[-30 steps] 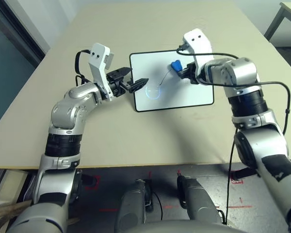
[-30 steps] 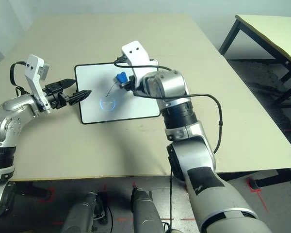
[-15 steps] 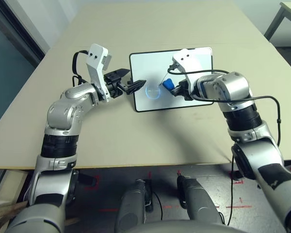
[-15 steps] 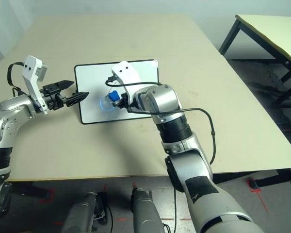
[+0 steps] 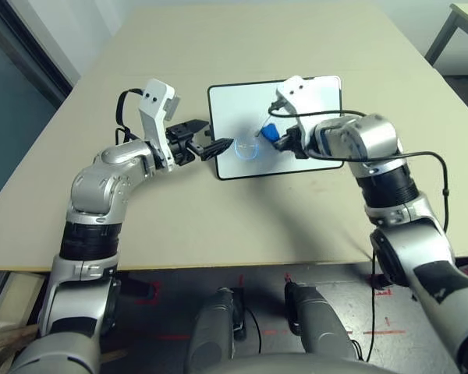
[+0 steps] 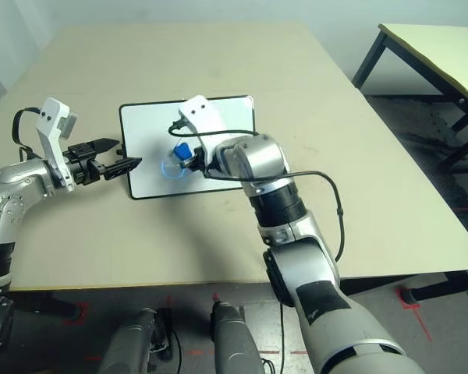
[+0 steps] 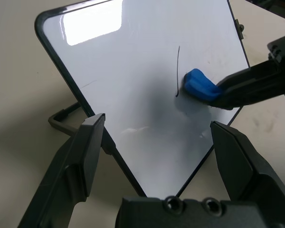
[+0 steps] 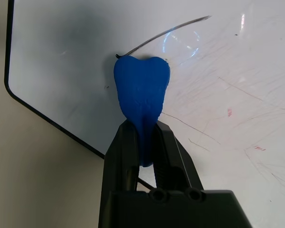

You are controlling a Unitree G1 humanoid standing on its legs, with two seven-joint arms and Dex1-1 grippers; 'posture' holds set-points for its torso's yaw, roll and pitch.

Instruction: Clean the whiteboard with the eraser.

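Right wrist view: eraser pressed to board

Right hand (image 8: 141, 142) is clamped on the blue eraser (image 8: 141, 97), whose tip meets the whiteboard (image 5: 296, 156) at the end of a thin dark curved line (image 8: 166, 32). Left hand (image 5: 206, 140), fingers spread apart and holding nothing, sits at the board's near-left edge, with the eraser just ahead of it. Board stands propped at an angle on the tabletop (image 5: 242, 218).

A white rectangular whiteboard with a thin black frame (image 5: 304, 152) stands propped at an angle on the table. A small bright blue rounded eraser (image 8: 141, 95) presses against its surface, beside a thin dark curved stroke (image 8: 164, 33).
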